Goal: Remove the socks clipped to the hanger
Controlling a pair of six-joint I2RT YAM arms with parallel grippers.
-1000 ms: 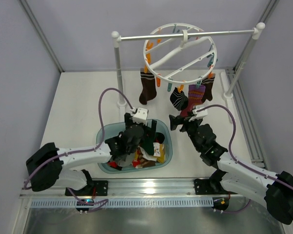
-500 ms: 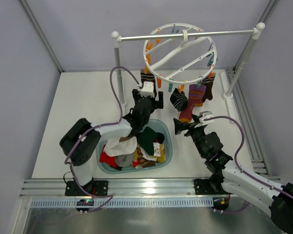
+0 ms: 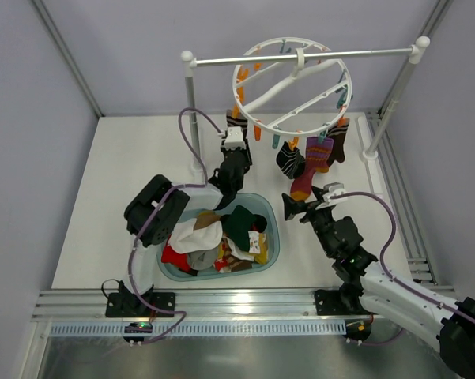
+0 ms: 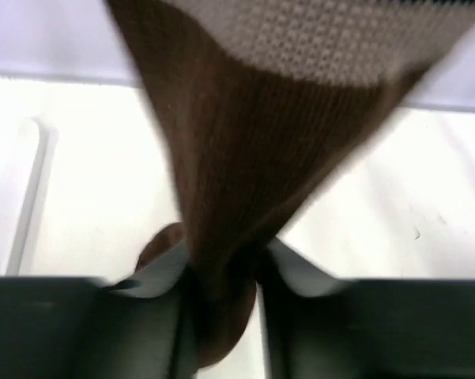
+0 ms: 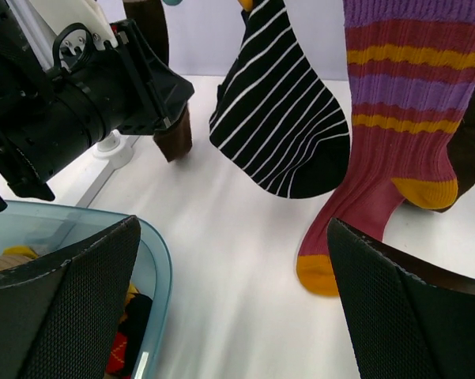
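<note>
The white ring hanger (image 3: 292,79) hangs by its hook from the rail. A black striped sock (image 3: 288,162), a purple-red striped sock (image 3: 316,158) with an orange toe and a dark brown sock (image 3: 339,140) dangle from its clips. At the ring's left a second dark brown sock (image 4: 245,158) hangs, and my left gripper (image 3: 235,130) (image 4: 221,276) is shut on its lower end, the cloth bunched between both fingers. Below the striped socks, my right gripper (image 3: 296,207) (image 5: 237,300) is open and empty. The black striped sock (image 5: 288,118) and purple-red sock (image 5: 387,134) hang just ahead of it.
A teal basin (image 3: 273,233) (image 5: 154,260) holding several loose socks sits on the table between the arms. The white two-post rail stand (image 3: 192,110) carries the hanger. The left arm's wrist (image 5: 87,95) fills the upper left of the right wrist view.
My left gripper moved from the basin to the left brown sock and closed on it. My right gripper drew back slightly toward the near side, still open.
</note>
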